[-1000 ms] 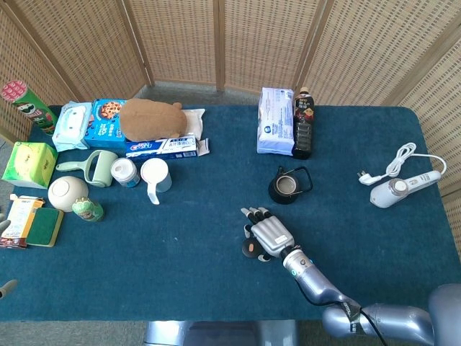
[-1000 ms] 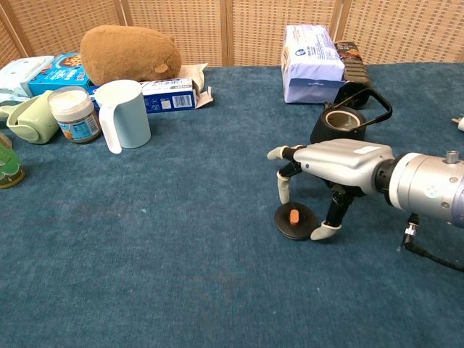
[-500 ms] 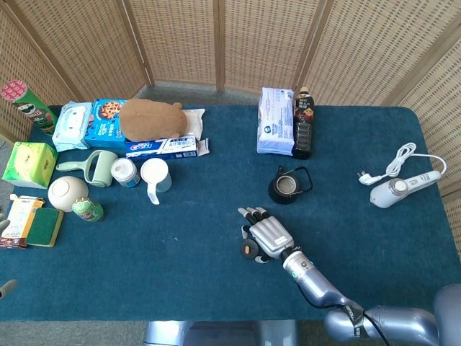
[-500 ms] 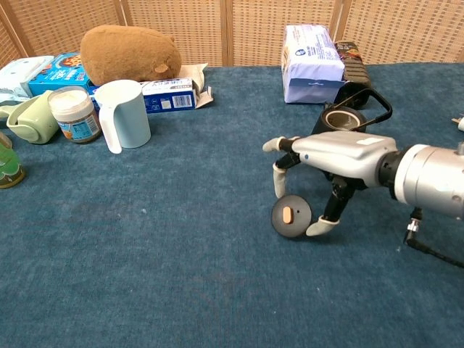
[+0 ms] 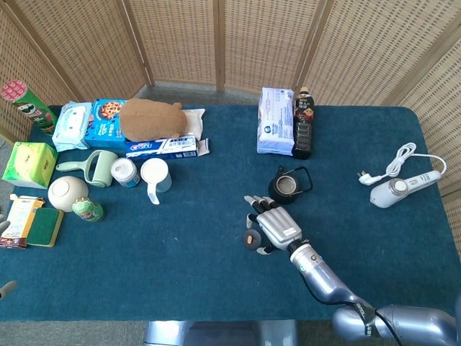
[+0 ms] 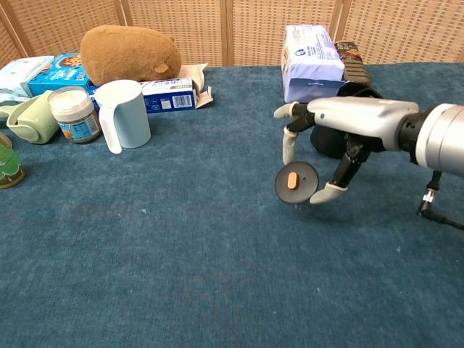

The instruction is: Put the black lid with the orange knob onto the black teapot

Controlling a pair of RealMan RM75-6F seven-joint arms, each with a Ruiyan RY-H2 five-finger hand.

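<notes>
While the right hand point(image 6: 330, 138) hangs above the blue worktop point(image 6: 181, 246), it's got the one black lid point(image 6: 296, 182) pinched by its edge between thumb and fingers point(image 6: 288, 148), lifted clear of the cloth and tipped so the orange knob point(image 6: 292, 180) faces the chest camera. From the head view the same hand point(image 5: 274, 227) sits just in front of the teapot point(image 5: 286, 186), with the lid point(image 5: 251, 238) poking out on its left side. The teapot is open on top, handle folded over to the right, and in the chest view the arm mostly covers it.

Only one hand shows up in full; the left one is just fingertips at the left edge of the head view.

Quick count of the other stuff: one white mug point(image 6: 123, 114), one jar point(image 6: 74, 114), one brown plush toy point(image 6: 129, 54), one toothpaste box point(image 6: 170, 94), one cookie box point(image 5: 108, 122), two packs of tissues point(image 6: 310, 64), one dark bottle point(image 5: 303, 132), one white plug-in gadget with its cord point(image 5: 397, 189) off to the right, one bowl point(image 5: 67, 192), one green mug point(image 5: 94, 169), one chips tube point(image 5: 30, 107).
</notes>
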